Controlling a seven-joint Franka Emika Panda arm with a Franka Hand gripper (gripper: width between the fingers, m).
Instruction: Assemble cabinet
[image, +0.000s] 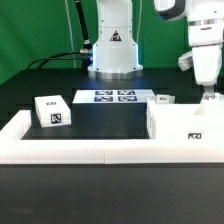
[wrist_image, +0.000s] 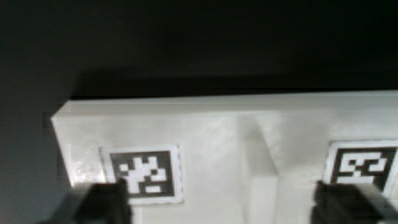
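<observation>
The cabinet body (image: 185, 125) is a large white box with a small tag on its front, standing at the exterior view's right against the rail. My gripper (image: 207, 96) is behind the body, at a separate white tagged piece. In the wrist view this white piece (wrist_image: 231, 120) fills the lower part of the frame, with two black-and-white tags (wrist_image: 143, 172) and a raised ridge between them. My gripper (wrist_image: 222, 206) is open: the dark fingers (wrist_image: 98, 205) stand wide apart on either side of the ridge and hold nothing. A white tagged block (image: 52, 112) lies at the left, and a smaller one (image: 163, 99) behind the body.
The marker board (image: 113, 97) lies flat in front of the robot base (image: 112, 45). A low white rail (image: 60, 150) runs along the table's front and left side. The table top is black.
</observation>
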